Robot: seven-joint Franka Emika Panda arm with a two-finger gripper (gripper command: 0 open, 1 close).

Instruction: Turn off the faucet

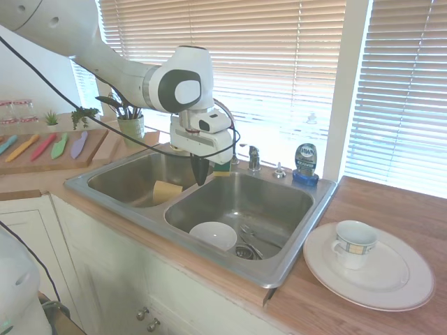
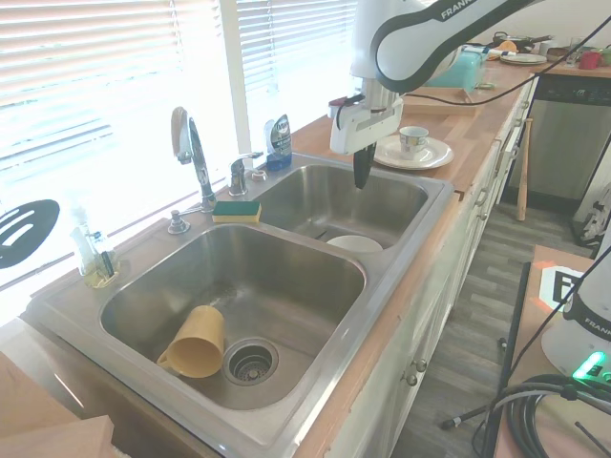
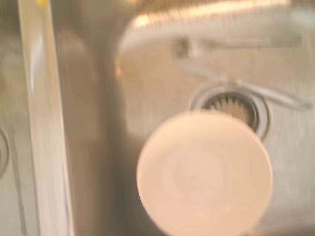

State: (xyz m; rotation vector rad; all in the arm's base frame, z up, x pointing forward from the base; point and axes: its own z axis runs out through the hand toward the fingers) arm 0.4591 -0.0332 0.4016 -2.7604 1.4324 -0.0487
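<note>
first exterior view: raised, off the front of the tabletop [image 1: 391,209], facing the blinds across the double sink [image 1: 293,269]; arm enters from picture left, plate and cup at right. second exterior view: high, past the opposite end of the sink [image 2: 315,420], looking along the tabletop [image 2: 468,143] with the window on the left; arm enters from top right. both share the two basins, the faucet [image 2: 191,153] and the white bowl [image 2: 355,244]. wrist view: very close, blurred, pointing straight down at the bowl [image 3: 204,172], the drain and the basin divider.
</note>
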